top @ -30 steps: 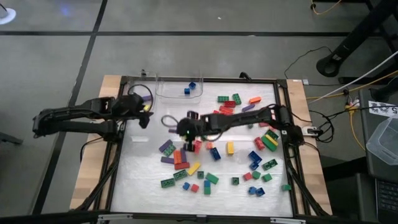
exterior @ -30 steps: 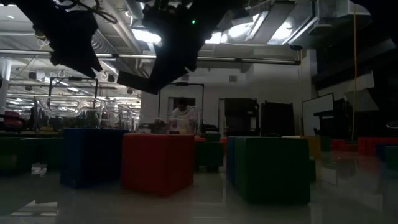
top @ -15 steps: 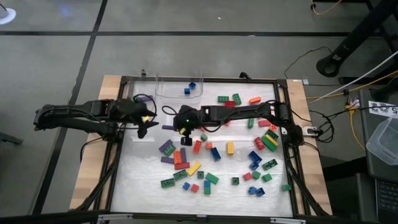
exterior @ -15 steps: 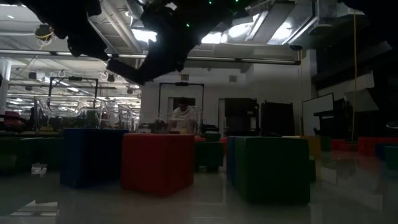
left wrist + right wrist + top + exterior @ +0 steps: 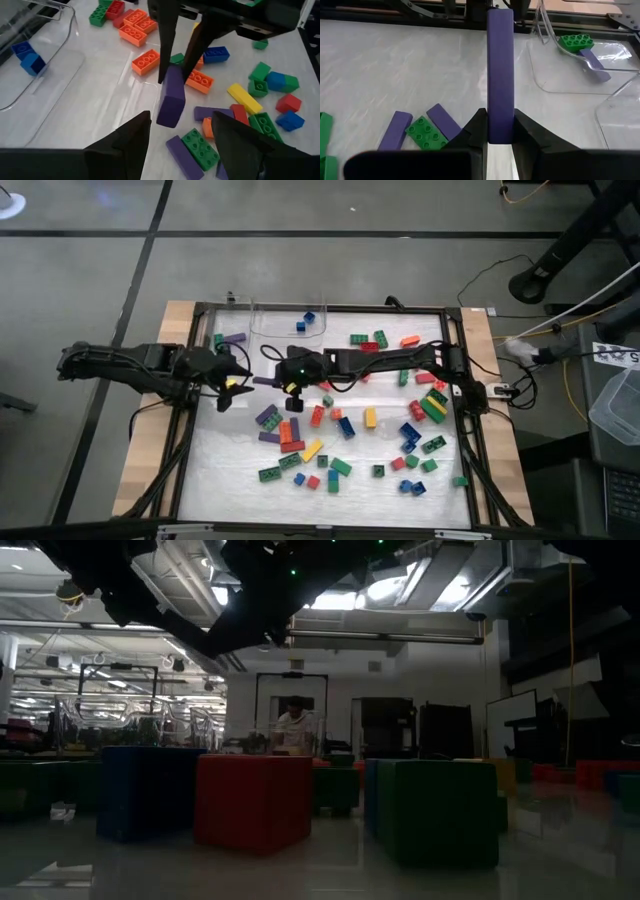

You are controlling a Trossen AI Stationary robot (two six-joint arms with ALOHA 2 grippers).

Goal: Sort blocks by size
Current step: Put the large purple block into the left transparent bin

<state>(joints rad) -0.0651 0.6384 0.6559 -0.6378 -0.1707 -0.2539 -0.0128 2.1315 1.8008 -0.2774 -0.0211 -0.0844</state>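
We see the right end effector [image 5: 500,131] pinched tight on one end of a long purple plastic brick [image 5: 500,70], holding it above the white table [image 5: 230,470] near its left-centre. From the left wrist view the same brick [image 5: 171,97] hangs between the right arm's two dark fingers [image 5: 165,35], clear of the surface.

The left end effector [image 5: 180,135] sits just beside it, its two fingers spread moderately wide with nothing between them, pointing toward the hanging brick. From above, the left end effector [image 5: 232,378] is at the table's left edge, with the right one [image 5: 272,380] close to it.

Most of the studded plastic blocks [image 5: 400,430] lie scattered over the right and middle of the table. A clear plastic tray [image 5: 290,330] at the far edge holds two small blue bricks [image 5: 304,322]. Another clear tray [image 5: 600,75] beside the left arm holds a green brick [image 5: 575,41] and a purple one [image 5: 594,70].
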